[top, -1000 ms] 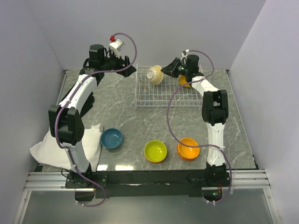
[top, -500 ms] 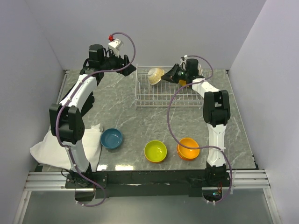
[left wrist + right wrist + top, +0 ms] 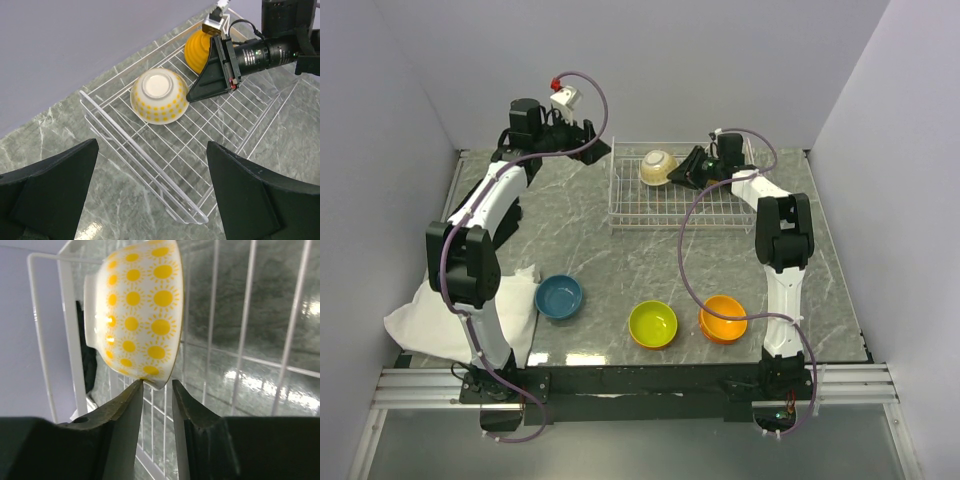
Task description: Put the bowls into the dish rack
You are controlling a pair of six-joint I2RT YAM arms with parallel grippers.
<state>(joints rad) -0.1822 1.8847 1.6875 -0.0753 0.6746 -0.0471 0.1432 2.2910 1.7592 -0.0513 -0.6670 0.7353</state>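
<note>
A white bowl patterned with yellow suns [image 3: 137, 310] rests upside down on the floor of the wire dish rack [image 3: 145, 167]. It is directly in front of the right claw [image 3: 157, 385]. Its rim meets the mouth of the gap between that claw's two black fingers [image 3: 120, 415]. The fingers are narrowly parted and one appears to brush the rim, with no firm clamp visible.

Just behind the right claw, beside its wrist, an orange bowl [image 3: 197, 50] leans on its side in the same rack.

The left claw [image 3: 152, 145] is spread wide and holds nothing. It hovers above the end of the rack opposite the right claw, looking down on the patterned bowl.

Three more bowls sit upright on the grey marble desk [image 3: 620, 260], well apart from both claws and near the arm bases. They are a teal-blue bowl [image 3: 560, 297], a lime green bowl [image 3: 653, 324] and a second orange bowl [image 3: 724, 318]. A crumpled white cloth [image 3: 420, 318] lies just beside the teal-blue bowl, on the left arm's side and far from its claw.
</note>
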